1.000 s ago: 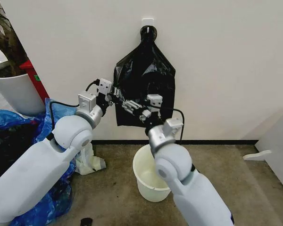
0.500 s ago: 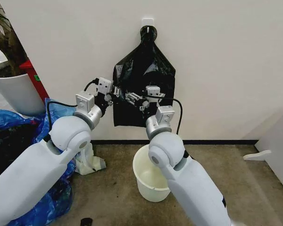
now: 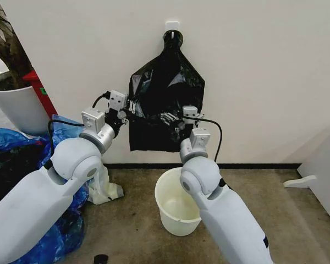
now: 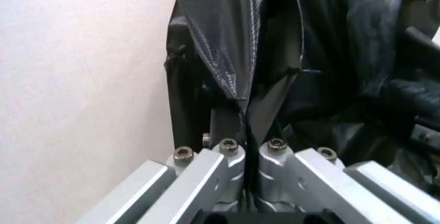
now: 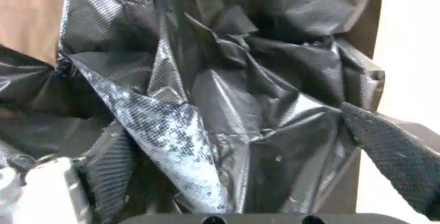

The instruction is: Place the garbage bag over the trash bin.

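Garbage bag (image 3: 166, 93) hangs on wall; left tool (image 4: 250, 175) clamped on its edge, right tool's (image 3: 169, 119) grip unclear

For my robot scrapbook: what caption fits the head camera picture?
The left tool grips the hanging garbage bag above the trash bin.

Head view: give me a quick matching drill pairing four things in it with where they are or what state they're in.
Things:
1. garbage bag
2. trash bin
3. left hand
4. plant pot

States:
A. shut on the bag's left edge
B. on the floor, empty, below the bag
C. hanging from a wall hook
D. far left, by the wall

Pairs: 1-C, 2-B, 3-A, 4-D
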### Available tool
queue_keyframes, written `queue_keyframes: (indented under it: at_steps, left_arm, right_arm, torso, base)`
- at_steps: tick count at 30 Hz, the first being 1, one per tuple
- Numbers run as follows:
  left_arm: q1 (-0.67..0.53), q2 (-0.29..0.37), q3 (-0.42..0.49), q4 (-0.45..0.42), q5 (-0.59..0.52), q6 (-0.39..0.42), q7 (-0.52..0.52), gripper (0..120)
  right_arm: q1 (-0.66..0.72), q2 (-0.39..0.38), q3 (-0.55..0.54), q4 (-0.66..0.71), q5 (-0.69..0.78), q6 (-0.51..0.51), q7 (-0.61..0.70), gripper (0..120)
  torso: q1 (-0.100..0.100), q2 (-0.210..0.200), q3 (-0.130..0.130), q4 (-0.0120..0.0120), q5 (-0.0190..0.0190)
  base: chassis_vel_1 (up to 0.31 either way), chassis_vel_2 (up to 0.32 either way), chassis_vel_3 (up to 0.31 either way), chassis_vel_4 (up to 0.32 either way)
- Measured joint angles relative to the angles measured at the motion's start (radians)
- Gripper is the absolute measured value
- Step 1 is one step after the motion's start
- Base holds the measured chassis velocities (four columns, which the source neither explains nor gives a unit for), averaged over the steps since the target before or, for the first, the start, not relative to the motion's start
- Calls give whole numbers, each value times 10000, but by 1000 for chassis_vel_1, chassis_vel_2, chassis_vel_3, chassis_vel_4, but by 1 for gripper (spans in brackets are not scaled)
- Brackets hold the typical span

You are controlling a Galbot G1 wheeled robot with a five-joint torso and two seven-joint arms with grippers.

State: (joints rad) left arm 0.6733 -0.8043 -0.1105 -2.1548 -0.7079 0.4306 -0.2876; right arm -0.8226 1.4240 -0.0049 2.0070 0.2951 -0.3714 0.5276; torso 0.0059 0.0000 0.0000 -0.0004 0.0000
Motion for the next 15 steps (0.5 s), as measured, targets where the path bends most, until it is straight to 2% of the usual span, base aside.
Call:
queue_keyframes:
  at_steps: [3, 5, 8, 12, 15]
  left_arm:
    - [15, 0, -7, 9, 19, -19, 0, 0]
    - [47, 4, -20, 20, 43, -33, 0, 0]
    - [79, 7, -22, 32, 64, -38, 0, 0]
    - [214, 1, -23, 33, 167, -50, 0, 0]
    - [252, -1, -23, 17, 178, -51, -1, 0]
  right_arm:
    - [-36, 0, 64, 37, 10, 32, -13, 90]
    - [-63, 1, 127, 71, 45, 124, -37, 81]
    - [-100, -4, 149, 132, 70, 168, -45, 74]
    - [-250, -53, 165, 220, 99, 287, -118, 55]
    - [-280, -86, 189, 220, 124, 322, -142, 49]
  torso:
    - [0, 0, 0, 1, 0]
    - [0, 0, 0, 1, 0]
    - [0, 0, 0, 2, 0]
    - [0, 0, 0, 1, 0]
    - [0, 0, 0, 2, 0]
  base:
    - [0, 0, 0, 0]
    - [0, 0, 0, 0]
    - [0, 0, 0, 0]
    - [0, 0, 0, 0]
    - [0, 0, 0, 0]
